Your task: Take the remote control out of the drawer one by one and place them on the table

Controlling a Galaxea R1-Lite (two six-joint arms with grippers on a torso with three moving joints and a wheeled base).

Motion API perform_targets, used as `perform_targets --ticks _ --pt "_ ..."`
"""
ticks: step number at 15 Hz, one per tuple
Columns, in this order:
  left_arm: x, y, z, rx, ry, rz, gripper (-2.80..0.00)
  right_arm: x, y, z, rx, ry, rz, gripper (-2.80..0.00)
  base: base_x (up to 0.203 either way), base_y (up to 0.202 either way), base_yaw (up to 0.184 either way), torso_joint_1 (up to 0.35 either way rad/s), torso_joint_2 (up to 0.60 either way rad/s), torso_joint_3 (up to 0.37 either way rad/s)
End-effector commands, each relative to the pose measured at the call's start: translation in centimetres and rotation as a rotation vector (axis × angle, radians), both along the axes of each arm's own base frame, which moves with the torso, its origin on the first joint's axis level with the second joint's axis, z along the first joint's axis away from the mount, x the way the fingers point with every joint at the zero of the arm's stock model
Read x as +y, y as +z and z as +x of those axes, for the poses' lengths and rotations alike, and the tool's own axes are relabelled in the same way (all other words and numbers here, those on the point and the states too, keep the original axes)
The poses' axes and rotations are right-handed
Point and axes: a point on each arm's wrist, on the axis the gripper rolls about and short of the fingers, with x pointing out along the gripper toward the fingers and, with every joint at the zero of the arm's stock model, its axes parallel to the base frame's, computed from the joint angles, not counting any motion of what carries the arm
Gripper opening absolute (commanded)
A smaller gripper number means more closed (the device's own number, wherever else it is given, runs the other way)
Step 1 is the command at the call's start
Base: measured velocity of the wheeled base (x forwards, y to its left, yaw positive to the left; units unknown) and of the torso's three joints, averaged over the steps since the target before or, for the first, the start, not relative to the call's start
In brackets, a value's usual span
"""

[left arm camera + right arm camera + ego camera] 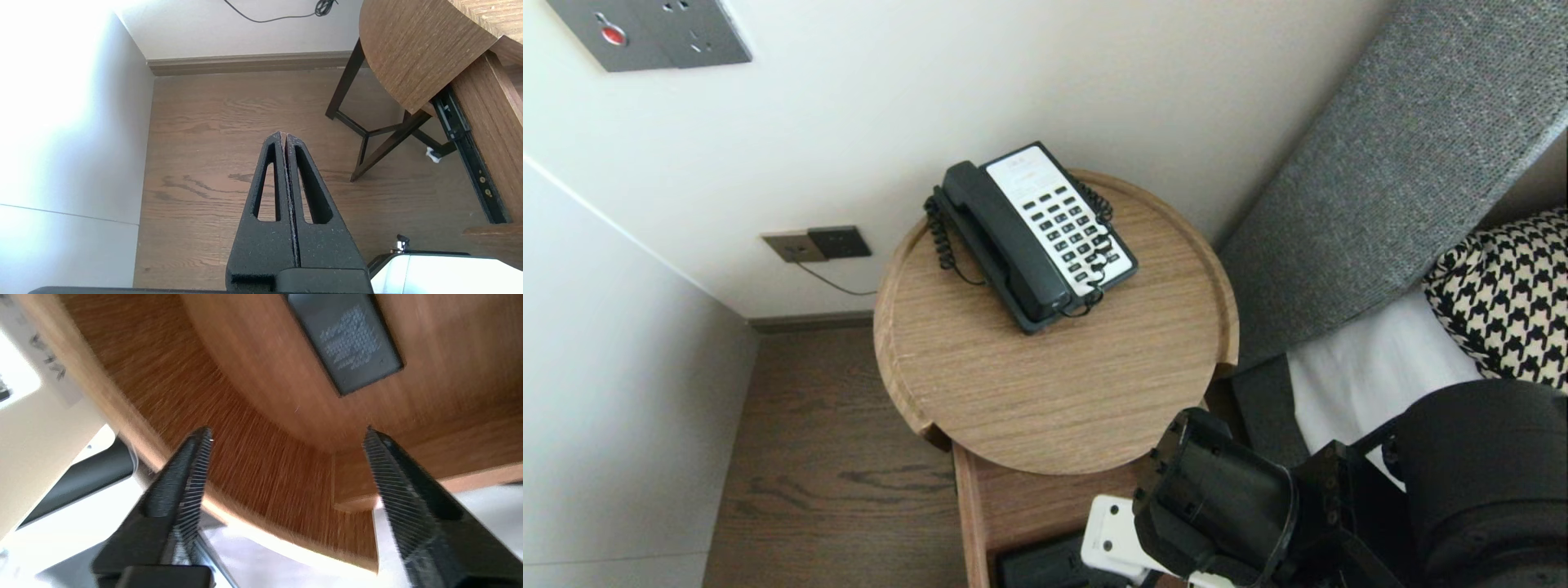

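Two right fingers (184, 486) stand wide apart and empty above the open drawer (980, 506) below the round bench's (1054, 384) near edge, where a flat black device (347, 339) lies exposed. Parked high above the floor (204, 163), the left fingers (261, 245) press together.

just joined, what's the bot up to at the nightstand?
The right end effector hangs open and empty by the pulled-out drawer under the round table, pointed toward a flat black item lying in it. The left end effector is shut, parked over the floor. A phone sits untouched on the tabletop.
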Motion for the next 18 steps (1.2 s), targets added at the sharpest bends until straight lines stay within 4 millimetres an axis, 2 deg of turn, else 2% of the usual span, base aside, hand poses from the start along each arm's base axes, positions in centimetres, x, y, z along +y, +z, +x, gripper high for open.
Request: perform_targets --ticks 1,8,18 --pt "0.0 0.0 0.0 -0.002 0.0 0.0 -2.8 0.2 -0.9 -0.3 -0.031 0.014 -0.017 0.0 0.0 0.0 0.0 0.0 0.0 0.0" --pt "0.0 0.0 0.0 -0.002 0.001 0.0 -2.8 0.0 -1.6 -0.6 -0.075 0.12 -0.078 0.0 0.0 0.0 0.0 0.0 0.0 0.0" --pt "0.0 0.0 0.0 -0.002 0.001 0.0 -2.8 2.3 -3.3 1.1 -0.112 0.139 -0.046 0.0 0.0 0.0 0.0 0.0 0.0 0.0"
